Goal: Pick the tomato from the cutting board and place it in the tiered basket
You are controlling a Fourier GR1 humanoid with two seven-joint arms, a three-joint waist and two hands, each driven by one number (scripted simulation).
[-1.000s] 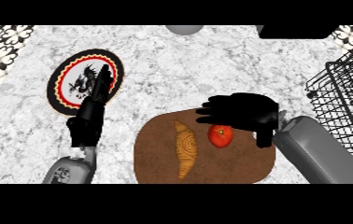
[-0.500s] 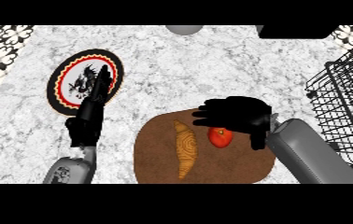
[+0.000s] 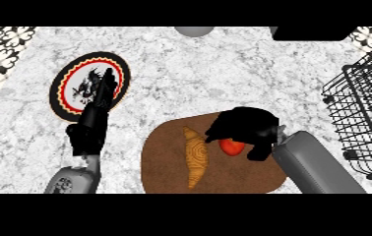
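Our right hand (image 3: 245, 127) is curled down over the small round red tomato (image 3: 231, 146), with black fingers bent round its top, so we think we are just closing on it. The tomato sits on the brown rounded wooden cutting board (image 3: 167, 176), and only its lower part peeks out at about 6 o'clock from our palm. To do this step well, we should get the fingers and thumb on both sides of the tomato before we lift, then lift it straight up so it does not roll. At 9 o'clock from the tomato, near it but not touching, lies a long golden croissant (image 3: 194, 156), and we should not bump it. The black wire tiered basket (image 3: 353, 117) stands at 3 o'clock from our hand, well apart, so we will have to carry the tomato across to it. Our left hand (image 3: 97, 107) rests far off at 9 o'clock, fingers straight and open, over a round plate with a red and black pattern (image 3: 65, 82). We cannot see our thumb or where the fingertips touch the tomato. The basket is cut off at the edge, so we see only part of its shelves. A grey round thing (image 3: 193, 30) at 12 o'clock is cut off too.
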